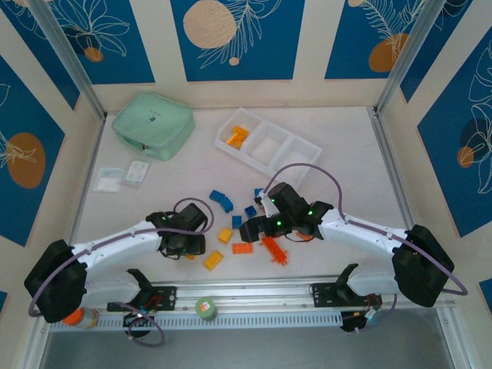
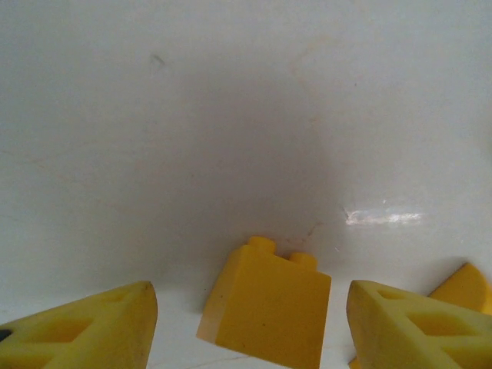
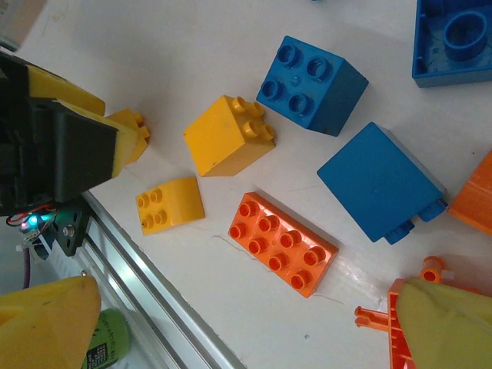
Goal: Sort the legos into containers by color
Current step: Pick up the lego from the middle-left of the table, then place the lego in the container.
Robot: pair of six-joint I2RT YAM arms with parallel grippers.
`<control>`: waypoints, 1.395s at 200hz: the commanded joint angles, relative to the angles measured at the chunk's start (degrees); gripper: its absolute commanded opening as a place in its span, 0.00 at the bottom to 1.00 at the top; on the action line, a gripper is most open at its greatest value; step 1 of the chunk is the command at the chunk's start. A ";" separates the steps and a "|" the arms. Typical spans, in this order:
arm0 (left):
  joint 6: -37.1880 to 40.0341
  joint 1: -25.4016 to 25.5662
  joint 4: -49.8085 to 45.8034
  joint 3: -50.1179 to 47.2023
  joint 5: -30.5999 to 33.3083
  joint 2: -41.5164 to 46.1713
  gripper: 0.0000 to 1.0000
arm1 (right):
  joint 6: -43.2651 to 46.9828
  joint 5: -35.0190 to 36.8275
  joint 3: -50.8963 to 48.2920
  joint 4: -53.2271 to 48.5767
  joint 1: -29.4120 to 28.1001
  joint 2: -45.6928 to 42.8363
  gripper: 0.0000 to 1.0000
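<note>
White tabletop (image 1: 338,154) under blue-and-cream patterned walls, and the action is near its front edge, left of centre. A small yellow plastic brick (image 2: 265,311) lies there on its side, studs pointing away from the wrist camera. The left tool (image 1: 188,252) straddles it, jaws parted with a sliver of daylight either side, gripping nothing yet.

My read: this is the pinch-up. The foam fingers (image 2: 92,330) want to meet the brick's two flat faces squarely. The brick sits a touch skewed, so a small wrist twist before closing should stop it spinning out. Another yellow piece (image 2: 465,286) peeks just beyond one finger; better to come straight down and lift straight up so it isn't dragged.

The right tool (image 3: 246,307) hovers wide open, empty, above a flat orange-red plastic plate (image 3: 283,242), blue cubes (image 3: 311,84) beside it.

Destination, I'd say, is the long white plastic tray (image 1: 304,144) toward the back edge, left-end compartment, where yellow-orange bricks (image 1: 238,137) lie.
</note>
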State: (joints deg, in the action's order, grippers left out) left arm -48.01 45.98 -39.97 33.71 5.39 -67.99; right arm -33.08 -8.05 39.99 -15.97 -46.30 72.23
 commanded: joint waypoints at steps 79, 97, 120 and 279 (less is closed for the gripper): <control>-1.63 2.56 2.53 -2.13 -0.29 -4.00 0.45 | -0.29 -0.40 1.18 0.33 -0.23 1.22 0.99; -1.65 2.57 1.94 -1.91 0.23 -3.94 0.39 | -0.23 -0.34 1.42 0.41 -0.19 1.28 0.99; -1.65 2.56 1.42 -1.94 0.78 -3.76 0.34 | -0.08 -0.81 1.72 0.84 -0.01 1.37 0.99; 13.51 -3.93 2.07 27.93 10.53 -14.63 0.21 | 2.53 -3.55 5.83 -1.54 16.34 -1.40 0.99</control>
State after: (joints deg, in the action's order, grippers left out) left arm -41.04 44.84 -39.79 54.61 13.69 -76.36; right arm -31.75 -10.52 42.87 -16.21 -33.34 72.86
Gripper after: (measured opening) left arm 0.325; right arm 0.991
